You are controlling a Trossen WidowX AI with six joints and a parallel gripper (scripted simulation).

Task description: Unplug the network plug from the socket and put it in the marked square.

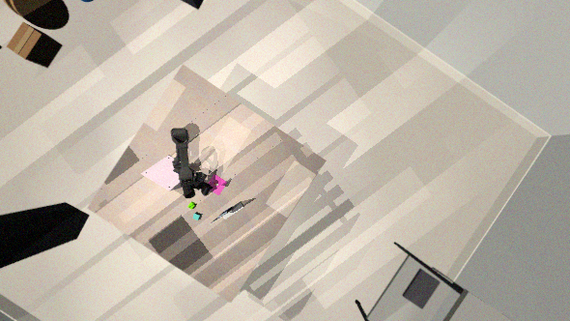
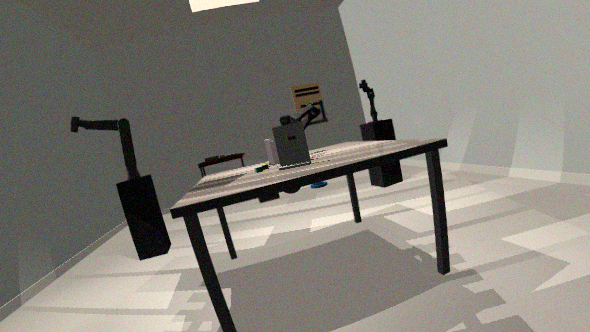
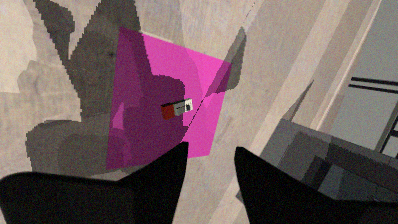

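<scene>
The gripper (image 1: 203,185) (image 3: 211,150) is released: in the wrist view its two black fingertips stand apart at the lower centre of the frame, with nothing between them. The network plug (image 3: 177,106) is located near the centre of the wrist frame, within the outline of the magenta marked square (image 1: 218,185) (image 3: 204,136). Its red end points left; its pale end points right and slightly upward. The plug is out of the socket and apart from both fingertips. A dark shadow covers the left part of the square.

The upright panel (image 1: 235,209) (image 2: 291,145) (image 3: 325,160) occupies the lower right of the wrist frame and stands below and right of the square in the top view. In the exterior view it shows as a grey face near the centre, with part of the black arm (image 1: 183,155) (image 2: 311,113) visible above and right of it. The gripper is hidden in that view.

On the table (image 1: 270,160) (image 2: 400,146), a green block (image 1: 192,205) and a teal block (image 1: 197,217) are positioned left of the panel in the top view.
</scene>
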